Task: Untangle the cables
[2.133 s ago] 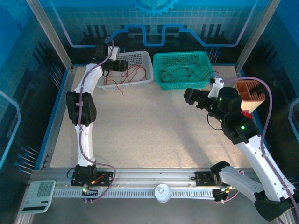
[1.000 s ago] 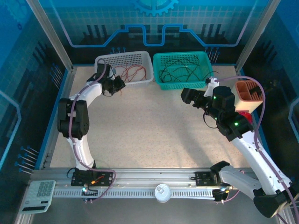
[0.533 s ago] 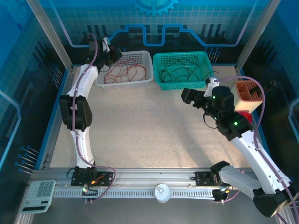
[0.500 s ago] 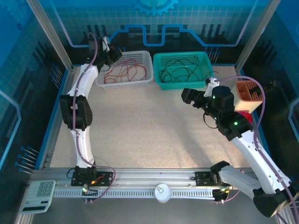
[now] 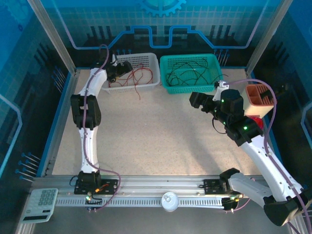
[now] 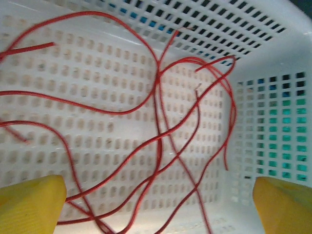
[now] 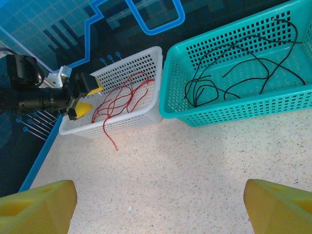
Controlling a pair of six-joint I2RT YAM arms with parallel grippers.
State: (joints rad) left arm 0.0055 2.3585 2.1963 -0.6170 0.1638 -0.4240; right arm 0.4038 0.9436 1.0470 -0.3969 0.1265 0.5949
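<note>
Red cables [image 6: 156,112] lie in loose loops on the floor of the white basket [image 5: 146,59]. One red strand [image 7: 109,135] hangs over its front rim onto the table. My left gripper [image 6: 158,209] hovers over the basket's left part [image 5: 126,69], open, yellow fingertips [image 6: 31,202] far apart and holding nothing. Black cables [image 7: 234,73] lie in the teal basket [image 5: 214,61]. My right gripper [image 7: 156,207] is open above bare table, in front of the teal basket [image 5: 192,100], with nothing between its fingers.
The two baskets stand side by side at the table's far edge. An orange-brown slotted container [image 5: 261,100] sits by the right arm. A calculator [image 5: 41,204] and a white round lid [image 5: 169,201] lie near the front rail. Metal frame posts border the table.
My left gripper swung from the basket's back-left corner to over its left part and opened. The red cables have spread out, one end now over the front rim. The right arm sank slightly.
</note>
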